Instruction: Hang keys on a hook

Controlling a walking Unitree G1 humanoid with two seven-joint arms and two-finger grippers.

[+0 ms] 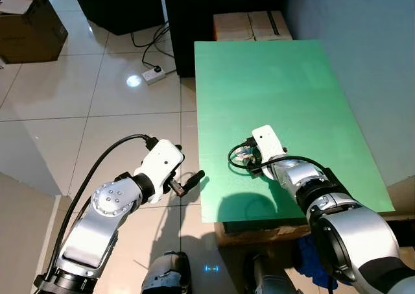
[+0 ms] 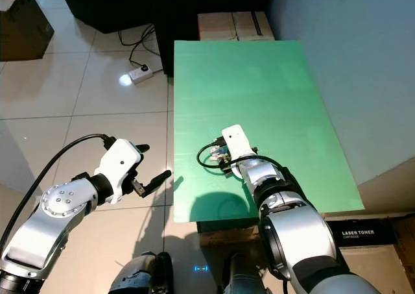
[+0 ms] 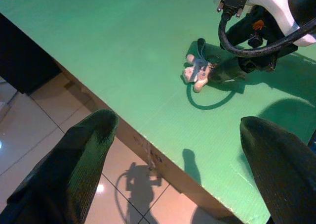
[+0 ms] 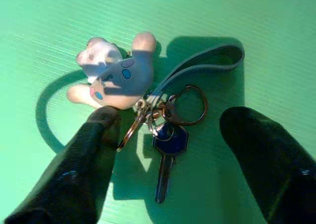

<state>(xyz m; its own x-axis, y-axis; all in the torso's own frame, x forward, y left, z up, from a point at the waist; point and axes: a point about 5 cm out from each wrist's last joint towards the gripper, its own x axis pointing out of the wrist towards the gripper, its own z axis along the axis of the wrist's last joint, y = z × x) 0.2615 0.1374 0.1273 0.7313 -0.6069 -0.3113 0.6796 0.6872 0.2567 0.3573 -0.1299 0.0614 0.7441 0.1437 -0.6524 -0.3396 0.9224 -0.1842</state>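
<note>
A: What is seen on the largest scale?

B: A green board (image 1: 285, 106) is laid flat over a cardboard box (image 1: 253, 25), with pale floor tiles (image 1: 97, 106) spread off its left edge. A white power strip (image 1: 154, 74) is seen on those tiles, near the board's far left corner.

A: Where are the arms placed relative to the board?

B: The right gripper (image 4: 168, 130) is lowered onto the board near its near edge, with its fingers spread wide. One fingertip (image 4: 103, 122) is set against the keyring's soft figure, the other is held apart from it. The left gripper (image 3: 177, 155) is held over the tiles just beside the board's near left edge, its fingers spread and nothing gripped between them.

A: And the keys?

B: The keys (image 4: 165, 135) are lying on the board between the right gripper's fingers. A blue-headed key (image 4: 168, 152), a metal ring, a grey strap (image 4: 197, 66) and a small pale bunny-like charm (image 4: 116, 75) are joined together. Whether the second fingertip is touching the board cannot be told.
</note>
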